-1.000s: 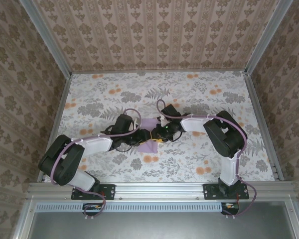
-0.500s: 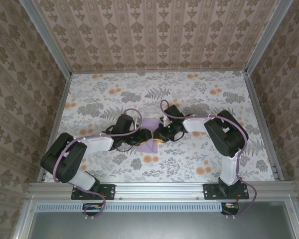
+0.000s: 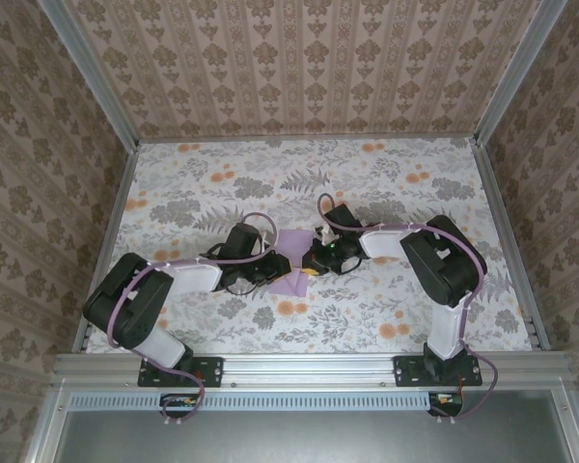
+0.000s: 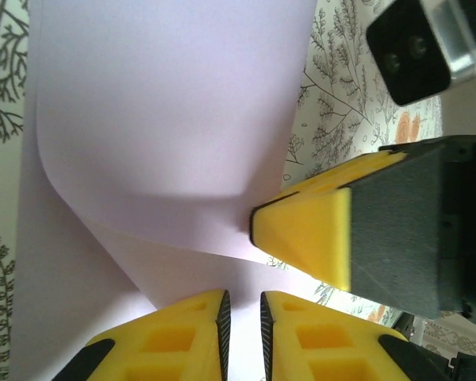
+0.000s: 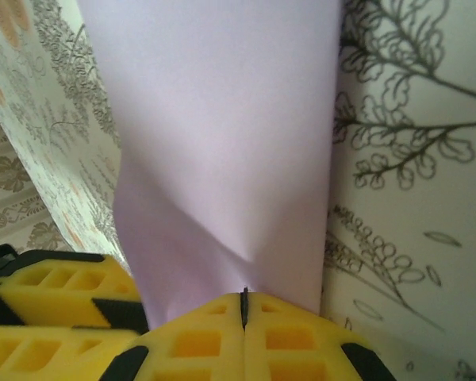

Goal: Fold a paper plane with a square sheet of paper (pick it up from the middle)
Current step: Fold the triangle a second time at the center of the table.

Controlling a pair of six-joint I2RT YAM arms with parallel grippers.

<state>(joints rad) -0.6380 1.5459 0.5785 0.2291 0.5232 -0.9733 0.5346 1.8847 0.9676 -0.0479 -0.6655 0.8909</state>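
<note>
The lilac square sheet of paper (image 3: pixel 291 241) lies at the table's middle between both grippers. In the left wrist view the paper (image 4: pixel 166 95) curls up off the cloth. My right gripper (image 3: pixel 314 262) is shut on the sheet's edge, its yellow fingers pressed together on the lifted paper (image 5: pixel 222 119) in the right wrist view (image 5: pixel 243 298). My left gripper (image 3: pixel 277 267) sits low over the sheet's near part, its jaws a narrow slit apart (image 4: pixel 242 317) with nothing clearly between them. One right fingertip (image 4: pixel 309 238) shows against the raised fold, and the left fingers (image 5: pixel 55 286) sit close beside.
A floral tablecloth (image 3: pixel 386 193) covers the table, with patterned walls on three sides and a metal rail (image 3: pixel 309 365) at the near edge. Both arms reach inward, their wrists almost touching over the paper.
My right gripper has drawn slightly to the right with the paper's edge in it, raising the sheet into a curl. The left arm has edged right a little.
</note>
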